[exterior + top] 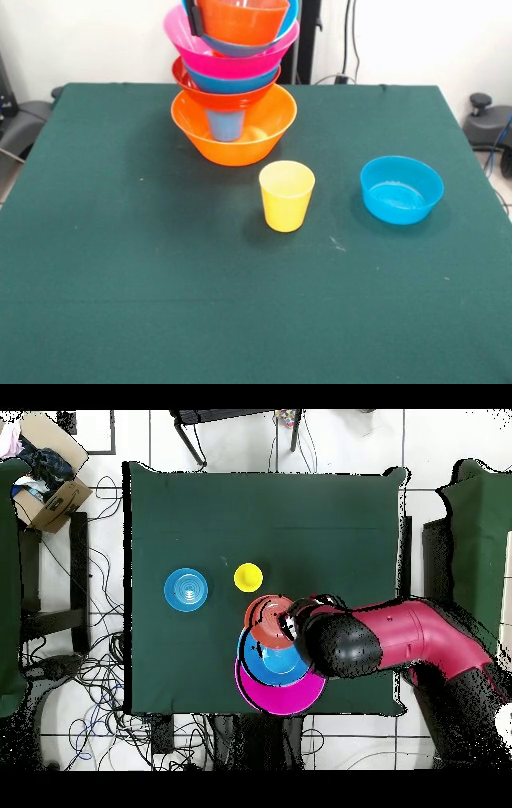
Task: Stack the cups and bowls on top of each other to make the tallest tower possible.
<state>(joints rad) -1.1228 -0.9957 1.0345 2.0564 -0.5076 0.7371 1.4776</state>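
Note:
The tower stands at the back of the table. Its base is the big orange bowl, with a blue cup inside it. Above it sit a red-orange bowl, a blue bowl, the pink bowl, another blue bowl and a red-orange bowl on top. My gripper shows as a black part against the top bowl's left wall; its grip is hidden. From above, the gripper is at the top bowl's rim. The yellow cup stands upright apart.
A small blue bowl sits on the green table, to the right of the yellow cup. In the overhead view the red arm reaches in over the tower from the right, and a cardboard box lies off the table.

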